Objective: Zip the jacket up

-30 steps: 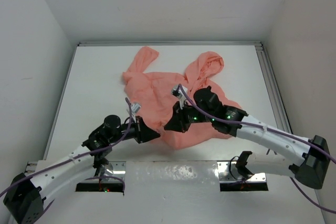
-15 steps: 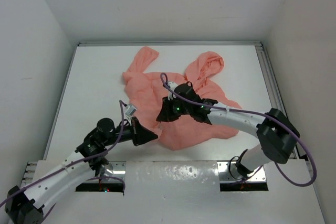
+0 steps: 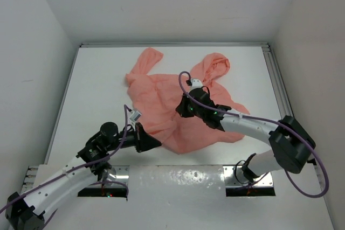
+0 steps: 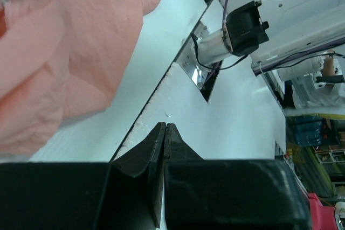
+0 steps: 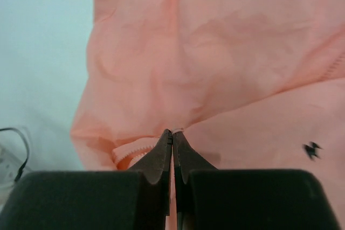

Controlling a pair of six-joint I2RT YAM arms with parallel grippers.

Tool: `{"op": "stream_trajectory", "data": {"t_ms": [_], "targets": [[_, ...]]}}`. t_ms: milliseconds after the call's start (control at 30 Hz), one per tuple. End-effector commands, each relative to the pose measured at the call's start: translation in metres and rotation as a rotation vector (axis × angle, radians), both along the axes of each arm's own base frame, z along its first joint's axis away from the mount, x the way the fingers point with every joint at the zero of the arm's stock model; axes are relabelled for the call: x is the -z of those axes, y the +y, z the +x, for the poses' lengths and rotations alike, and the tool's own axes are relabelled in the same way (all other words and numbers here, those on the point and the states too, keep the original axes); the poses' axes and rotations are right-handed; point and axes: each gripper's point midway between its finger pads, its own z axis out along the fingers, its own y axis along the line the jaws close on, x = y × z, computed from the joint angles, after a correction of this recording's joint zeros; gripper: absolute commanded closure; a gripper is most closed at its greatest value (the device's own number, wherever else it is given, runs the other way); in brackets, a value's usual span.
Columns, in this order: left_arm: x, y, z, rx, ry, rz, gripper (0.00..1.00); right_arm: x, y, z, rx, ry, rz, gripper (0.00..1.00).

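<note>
The salmon-pink jacket (image 3: 156,87) lies crumpled in the middle of the white table, with its hood (image 3: 215,65) toward the far side. My right gripper (image 3: 180,112) is down on the jacket's front, shut on the zipper pull (image 5: 176,130). Beside its tips, pink zipper teeth (image 5: 131,149) curve away to the left over the jacket (image 5: 232,36). My left gripper (image 3: 157,143) sits at the jacket's near left hem, shut with nothing between its fingers. In the left wrist view its tips (image 4: 165,126) rest over bare table, and the jacket (image 4: 70,41) fills the upper left.
A metal rail (image 3: 277,84) runs along the table's right side. The white walls stand close on the left, back and right. The right arm's base (image 4: 245,22) and a mounting slot (image 4: 207,76) sit at the table's near edge.
My right gripper has slid up the jacket's front toward the hood, staying shut. The left gripper has drawn back slightly toward the near edge.
</note>
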Motion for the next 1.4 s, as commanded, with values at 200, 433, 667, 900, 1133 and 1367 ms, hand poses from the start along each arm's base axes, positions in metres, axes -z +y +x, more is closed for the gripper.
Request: {"op": "stream_trajectory", "data": {"t_ms": [200,433,667,900,1133,1367], "targets": [[-0.002,0.001,0.008,-0.064,0.049,0.02,1.0,-0.023,-0.021,0.015,0.066,-0.118,0.008,1.0],[0.014,0.06,0.111,-0.749,0.081,0.209,0.53,-0.036,-0.013,-0.022,-0.053,-0.085,0.149,1.0],[0.02,0.116,0.189,-1.099,0.099,0.337,0.61,-0.035,-0.003,-0.043,-0.144,-0.051,0.164,1.0],[0.078,0.128,0.238,-1.11,0.248,0.424,0.57,-0.041,0.007,-0.041,-0.159,-0.059,0.2,1.0],[0.114,0.095,0.305,-1.036,0.288,0.45,0.62,-0.046,0.021,-0.045,-0.19,-0.041,0.25,1.0],[0.032,0.012,0.421,-0.882,0.076,0.342,0.61,-0.046,0.039,-0.043,-0.195,0.006,0.291,1.0]]}}
